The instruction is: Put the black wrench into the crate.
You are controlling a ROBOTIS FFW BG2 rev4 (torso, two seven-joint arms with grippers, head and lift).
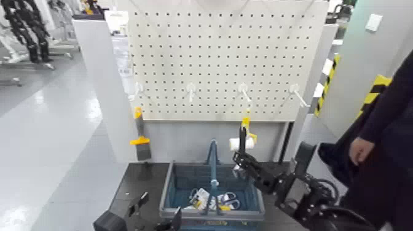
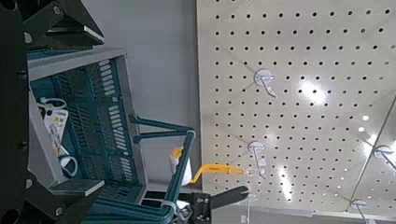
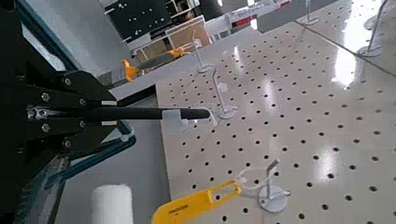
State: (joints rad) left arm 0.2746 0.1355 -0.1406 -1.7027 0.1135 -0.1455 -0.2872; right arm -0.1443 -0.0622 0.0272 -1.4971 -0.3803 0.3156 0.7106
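Evidently, the black wrench (image 3: 154, 113) was picked up, clamped in the right tool (image 3: 105, 113) over the crate (image 1: 167, 190); lowering and release remained; the left tool (image 1: 155, 212) waited open beside the crate; the head view showed small packets (image 1: 200, 198) inside, hidden from the right wrist view.

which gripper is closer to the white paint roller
Right. The right gripper, shut on the black wrench, is right by the white paint roller; the left gripper is farther off, by the crate's near left corner
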